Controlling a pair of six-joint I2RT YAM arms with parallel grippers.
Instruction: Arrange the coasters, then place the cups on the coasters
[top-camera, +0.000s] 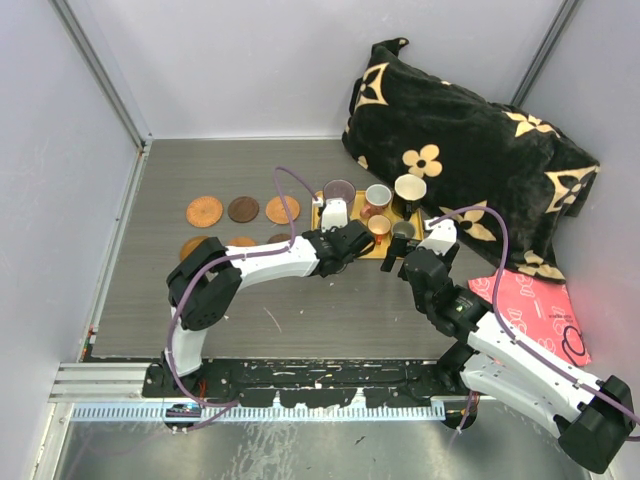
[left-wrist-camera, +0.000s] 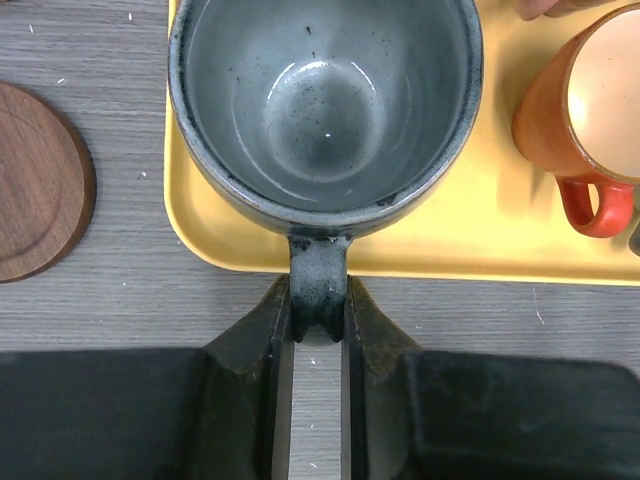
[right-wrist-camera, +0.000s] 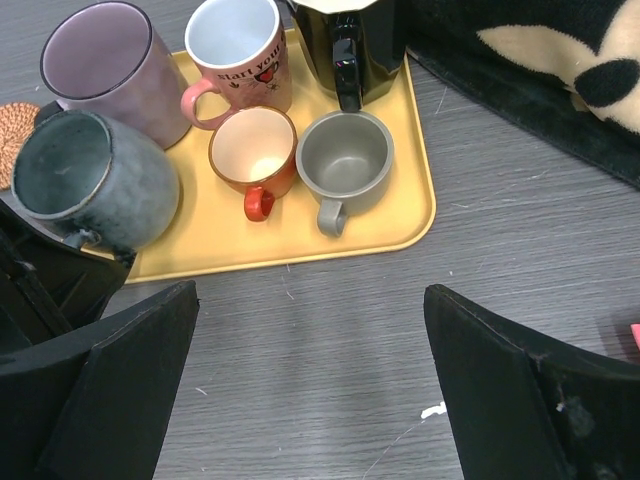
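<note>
the coasters (top-camera: 243, 208) lie in two rows on the bench (top-camera: 300, 310) left of the tray (left-wrist-camera: 450, 240), so arranging looks done, though the left arm hides part of the front row. the step in hand appears to be the first cup. the left gripper (left-wrist-camera: 318, 300) is closed on the handle of the blue-grey mug (left-wrist-camera: 325, 100), one finger pressed to each side of it. the mug sits at the tray's near left corner, its handle reaching out over the rim towards the arm. no cup shows on a coaster yet. the next move calls for a straight lift to clear the tray rim, then a carry left to a coaster, one (left-wrist-camera: 35, 190) lying just beside that corner. a handle grip leaves the mug's weight hanging off to one side, so it may swing or tip, and it needs setting down level and centred. the right gripper (right-wrist-camera: 310, 370) hangs wide open and empty over bare bench in front of the tray. the other five wait on the tray: purple mug (right-wrist-camera: 100, 70), pink mug (right-wrist-camera: 235, 50), black cup (right-wrist-camera: 350, 40), orange cup (right-wrist-camera: 253, 150) and grey cup (right-wrist-camera: 345, 155). the pink mug reads "start your" in red; the rest is turned away. the pillow (top-camera: 470, 160) bears cream flower motifs with no readable letters, and the red sheet (top-camera: 525, 305) has white print too small to read.
</note>
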